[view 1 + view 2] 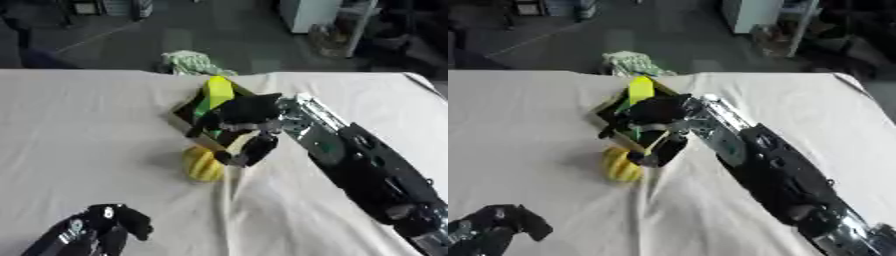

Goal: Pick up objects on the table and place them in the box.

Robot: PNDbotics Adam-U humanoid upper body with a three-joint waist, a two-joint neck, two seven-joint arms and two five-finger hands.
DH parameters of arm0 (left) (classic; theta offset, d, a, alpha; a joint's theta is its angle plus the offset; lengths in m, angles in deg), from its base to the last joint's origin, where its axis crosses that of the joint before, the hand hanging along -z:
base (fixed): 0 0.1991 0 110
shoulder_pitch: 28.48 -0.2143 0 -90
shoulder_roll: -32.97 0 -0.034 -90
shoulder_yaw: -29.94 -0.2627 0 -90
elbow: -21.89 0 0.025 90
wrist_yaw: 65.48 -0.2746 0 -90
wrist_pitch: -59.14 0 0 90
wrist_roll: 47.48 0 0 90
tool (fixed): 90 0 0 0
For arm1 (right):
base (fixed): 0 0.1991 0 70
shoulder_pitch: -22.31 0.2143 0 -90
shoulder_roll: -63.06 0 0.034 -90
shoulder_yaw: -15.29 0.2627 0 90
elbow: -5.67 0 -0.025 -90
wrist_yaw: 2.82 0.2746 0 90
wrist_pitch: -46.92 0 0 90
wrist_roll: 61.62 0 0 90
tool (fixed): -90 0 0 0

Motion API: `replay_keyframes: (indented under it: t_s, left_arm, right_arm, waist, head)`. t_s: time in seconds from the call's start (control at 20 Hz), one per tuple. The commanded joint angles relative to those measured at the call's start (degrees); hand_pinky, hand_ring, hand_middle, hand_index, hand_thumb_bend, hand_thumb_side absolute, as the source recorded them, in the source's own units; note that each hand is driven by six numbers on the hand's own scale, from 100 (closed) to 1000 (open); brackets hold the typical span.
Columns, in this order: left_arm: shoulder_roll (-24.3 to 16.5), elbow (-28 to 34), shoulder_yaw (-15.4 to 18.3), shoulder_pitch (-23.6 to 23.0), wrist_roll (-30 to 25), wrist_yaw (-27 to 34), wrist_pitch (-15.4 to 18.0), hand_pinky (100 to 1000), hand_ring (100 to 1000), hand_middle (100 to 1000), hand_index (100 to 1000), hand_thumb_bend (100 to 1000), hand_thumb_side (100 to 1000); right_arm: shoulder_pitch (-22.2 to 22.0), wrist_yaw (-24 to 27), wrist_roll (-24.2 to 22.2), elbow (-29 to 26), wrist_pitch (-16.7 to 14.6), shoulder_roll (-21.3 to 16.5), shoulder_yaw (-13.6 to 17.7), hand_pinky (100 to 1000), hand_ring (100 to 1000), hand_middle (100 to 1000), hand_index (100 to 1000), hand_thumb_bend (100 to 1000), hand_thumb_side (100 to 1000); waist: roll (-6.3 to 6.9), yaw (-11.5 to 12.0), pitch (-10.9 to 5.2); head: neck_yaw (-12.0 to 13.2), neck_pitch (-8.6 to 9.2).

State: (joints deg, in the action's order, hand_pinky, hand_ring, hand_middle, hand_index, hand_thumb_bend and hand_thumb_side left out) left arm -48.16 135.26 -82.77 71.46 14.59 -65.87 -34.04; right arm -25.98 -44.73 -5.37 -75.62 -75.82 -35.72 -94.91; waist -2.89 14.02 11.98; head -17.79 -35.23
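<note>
Box [188, 114] sits toward the far edge of the table [79, 125], near its middle, with a yellow-green item [218, 91] standing in it. Right hand [243, 125] hovers over the box, fingers curled; whether they hold anything cannot be told. A yellow ribbed object [203, 165] lies just in front of the box.

Right eye view: left hand [500, 225] hovers at the near left corner, fingers relaxed, empty. The yellow object looks light and rounded, possibly slippery; grasp it across its middle.

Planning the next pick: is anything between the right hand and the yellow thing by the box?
Nothing visible. The right hand hangs over the box, its fingers reaching down right beside the yellow thing on the cloth.
</note>
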Motion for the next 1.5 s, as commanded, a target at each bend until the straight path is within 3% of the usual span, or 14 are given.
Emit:
replay_keyframes:
  t_s: [0.05,0.65,1.0,1.5]
  left_arm:
    - [-0.4,1.2,0.1,0.2,-0.1,-0.1,0.2,718,693,538,731,100,713]
    - [-0.3,1.2,0.0,0.2,-0.2,-0.1,0.2,719,694,538,731,100,714]
    - [-0.2,1.2,0.0,0.2,-0.2,0.0,0.2,719,695,539,731,100,714]
    - [-0.2,1.2,0.0,0.3,-0.2,0.0,0.2,719,695,539,731,100,713]
  right_arm:
    - [1.7,-1.9,0.0,1.7,-1.1,0.3,0.2,782,788,802,952,100,270]
    - [3.1,-13.5,1.4,9.7,-2.3,3.0,0.9,797,810,837,964,100,364]
    - [3.4,-17.2,4.1,13.2,-2.7,4.0,1.7,796,807,826,951,100,350]
    - [3.3,-20.8,5.7,13.7,-3.9,4.0,1.6,803,819,830,892,100,309]
  waist:
    - [0.34,0.0,-0.84]
    - [0.39,0.2,-0.84]
    - [0.43,0.2,-0.82]
    - [0.46,0.2,-0.88]
  head:
    - [-0.3,0.27]
    - [-0.5,0.29]
    - [-0.6,0.39]
    - [-0.6,0.33]
